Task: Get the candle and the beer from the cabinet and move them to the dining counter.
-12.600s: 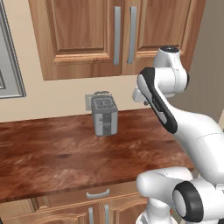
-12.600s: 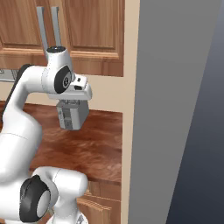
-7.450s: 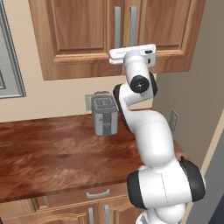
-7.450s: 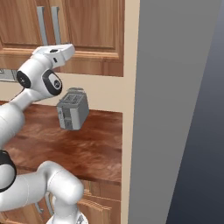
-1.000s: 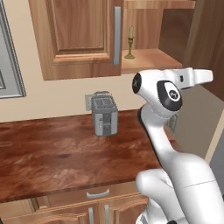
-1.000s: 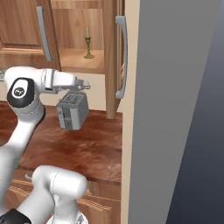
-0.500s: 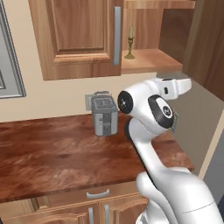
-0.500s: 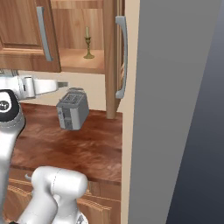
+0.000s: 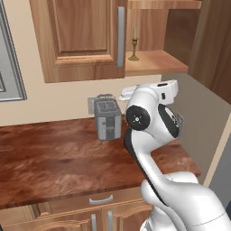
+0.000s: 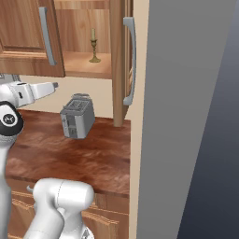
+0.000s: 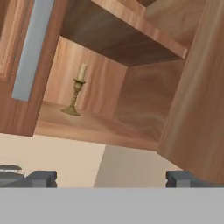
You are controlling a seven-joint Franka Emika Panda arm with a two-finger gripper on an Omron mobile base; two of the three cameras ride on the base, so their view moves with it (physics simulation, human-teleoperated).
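**Candle waits on the open shelf**

The cabinet [image 9: 85, 40] has its right door swung wide, baring the candle [image 11: 75, 94] upright on the lower shelf. Below, the gripper [image 11: 109, 178] points forward, jaws spread wide and empty, seemingly lining up a reach.

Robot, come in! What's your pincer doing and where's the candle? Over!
Pincer open, empty, below the cabinet. Candle upright on the shelf, right door open. Path looks free.
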